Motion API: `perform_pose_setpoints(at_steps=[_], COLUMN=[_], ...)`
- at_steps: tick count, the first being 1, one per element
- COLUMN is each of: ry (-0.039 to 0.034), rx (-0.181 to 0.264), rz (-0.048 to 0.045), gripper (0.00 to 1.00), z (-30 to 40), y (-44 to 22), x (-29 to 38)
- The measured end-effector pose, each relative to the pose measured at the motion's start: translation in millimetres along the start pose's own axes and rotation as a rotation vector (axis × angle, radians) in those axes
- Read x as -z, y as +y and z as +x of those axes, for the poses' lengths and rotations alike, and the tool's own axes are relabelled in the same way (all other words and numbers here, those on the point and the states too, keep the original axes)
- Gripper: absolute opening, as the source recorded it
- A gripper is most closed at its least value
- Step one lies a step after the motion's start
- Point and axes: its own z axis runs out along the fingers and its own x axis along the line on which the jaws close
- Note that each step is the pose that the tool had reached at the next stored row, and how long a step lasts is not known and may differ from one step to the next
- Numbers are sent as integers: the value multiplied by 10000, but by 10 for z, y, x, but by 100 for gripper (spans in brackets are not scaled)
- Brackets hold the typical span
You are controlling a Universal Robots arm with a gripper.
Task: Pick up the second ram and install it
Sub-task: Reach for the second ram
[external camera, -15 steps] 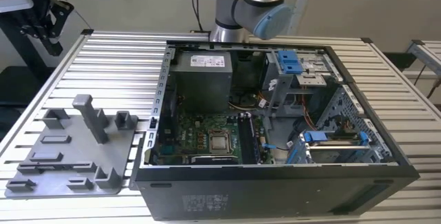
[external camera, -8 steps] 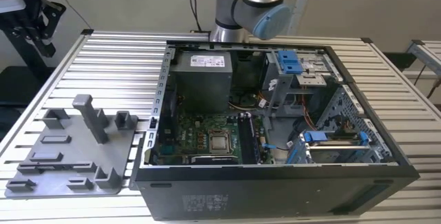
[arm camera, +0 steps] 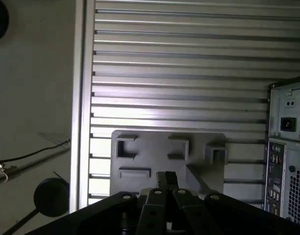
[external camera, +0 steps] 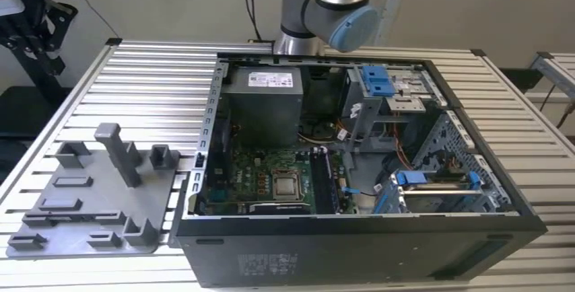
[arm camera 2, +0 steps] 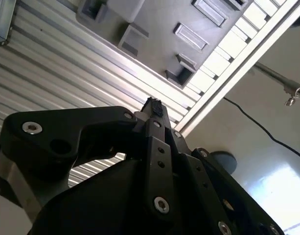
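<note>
Pincer (arm camera 2: 153, 105), fingers together and seemingly empty, hovers over the grey fixture (external camera: 94, 198) on the desk (external camera: 161, 70), nine o'clock from the case (external camera: 359, 255). Staying square to the fixture's pockets matters most.

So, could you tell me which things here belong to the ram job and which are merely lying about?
Job: gripper, pointing toward the grey fixture tray; open computer case; its motherboard.
Merely about: power supply; blue drive brackets; black cable beside the table.
</note>
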Motion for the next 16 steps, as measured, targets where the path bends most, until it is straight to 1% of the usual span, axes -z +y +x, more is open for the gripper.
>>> perform_pose_setpoints(at_steps=[4, 7, 10, 16], ry=[2, 5, 12, 35], rx=[1, 2, 1, 0], rz=[-1, 0, -1, -1], gripper=[11, 11, 11, 11], z=[1, 1, 1, 3], y=[-3, -19, -55, -162], x=[0, 1, 2, 5])
